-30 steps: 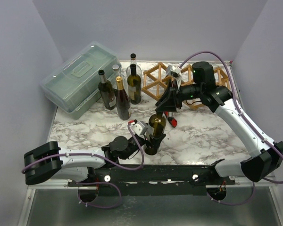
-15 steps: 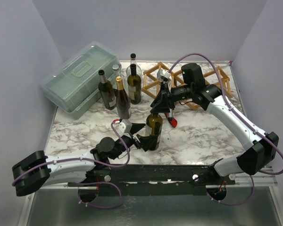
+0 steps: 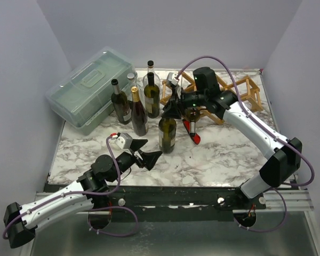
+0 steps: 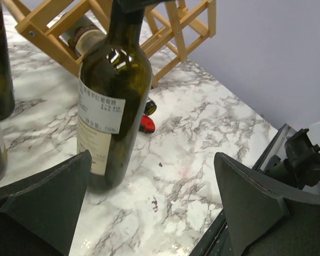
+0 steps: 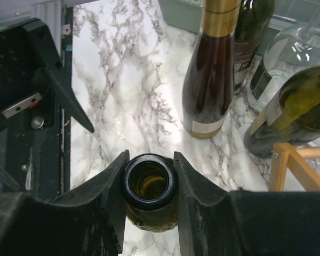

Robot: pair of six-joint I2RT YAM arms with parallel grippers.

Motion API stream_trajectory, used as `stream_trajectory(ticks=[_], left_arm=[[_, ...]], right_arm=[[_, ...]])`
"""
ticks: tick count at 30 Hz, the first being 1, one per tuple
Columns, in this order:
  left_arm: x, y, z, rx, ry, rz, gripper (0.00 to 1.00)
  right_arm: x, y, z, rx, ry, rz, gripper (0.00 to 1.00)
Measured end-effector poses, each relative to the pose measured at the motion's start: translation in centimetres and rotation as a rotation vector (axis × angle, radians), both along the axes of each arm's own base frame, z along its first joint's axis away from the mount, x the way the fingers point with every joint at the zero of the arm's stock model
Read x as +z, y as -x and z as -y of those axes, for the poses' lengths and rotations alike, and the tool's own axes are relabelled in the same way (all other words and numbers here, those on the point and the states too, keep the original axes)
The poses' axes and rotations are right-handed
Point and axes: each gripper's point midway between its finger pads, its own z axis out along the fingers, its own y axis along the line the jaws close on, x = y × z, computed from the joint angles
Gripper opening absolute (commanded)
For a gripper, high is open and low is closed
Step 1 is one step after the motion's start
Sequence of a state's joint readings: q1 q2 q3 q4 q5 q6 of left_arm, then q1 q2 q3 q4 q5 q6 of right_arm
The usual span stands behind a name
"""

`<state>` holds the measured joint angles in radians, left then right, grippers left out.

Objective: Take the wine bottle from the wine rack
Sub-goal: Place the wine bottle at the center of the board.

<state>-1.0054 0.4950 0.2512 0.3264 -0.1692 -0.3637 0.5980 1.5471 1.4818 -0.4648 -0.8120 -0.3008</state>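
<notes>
The dark green glass wine bottle (image 3: 167, 133) hangs just above the white marble table (image 3: 218, 154), off the light wooden lattice wine rack (image 3: 241, 89). The right gripper (image 5: 149, 184) pinches its neck, probably to set it down. The left gripper (image 3: 147, 158) is spread wide nearby, touching nothing.

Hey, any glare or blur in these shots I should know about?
Right wrist: the marble table washes out white beyond the wine bottle, whose mouth is sharp. Left wrist: the left gripper frames the view as soft dark wedges. Top external: even light, faint shadows.
</notes>
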Motion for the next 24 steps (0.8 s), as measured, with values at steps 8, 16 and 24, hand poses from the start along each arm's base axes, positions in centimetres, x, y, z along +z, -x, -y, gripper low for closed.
stream_trajectory(ticks=[8, 16, 24], left_arm=[[-1.1, 0.2, -2.2, 0.057, -0.032, -0.042, 0.99], [-1.4, 0.3, -3.5, 0.094, -0.033, -0.055, 0.99], [-2.2, 0.4, -3.9, 0.108, -0.034, -0.074, 0.99]], right_arm=[[0.2, -3.4, -1.6, -0.081, 0.013, 0.057, 0.00], [-0.3, -6.0, -2.9, -0.142, 0.032, 0.085, 0.00], [-0.6, -7.7, -3.9, -0.175, 0.043, 0.088, 0.10]])
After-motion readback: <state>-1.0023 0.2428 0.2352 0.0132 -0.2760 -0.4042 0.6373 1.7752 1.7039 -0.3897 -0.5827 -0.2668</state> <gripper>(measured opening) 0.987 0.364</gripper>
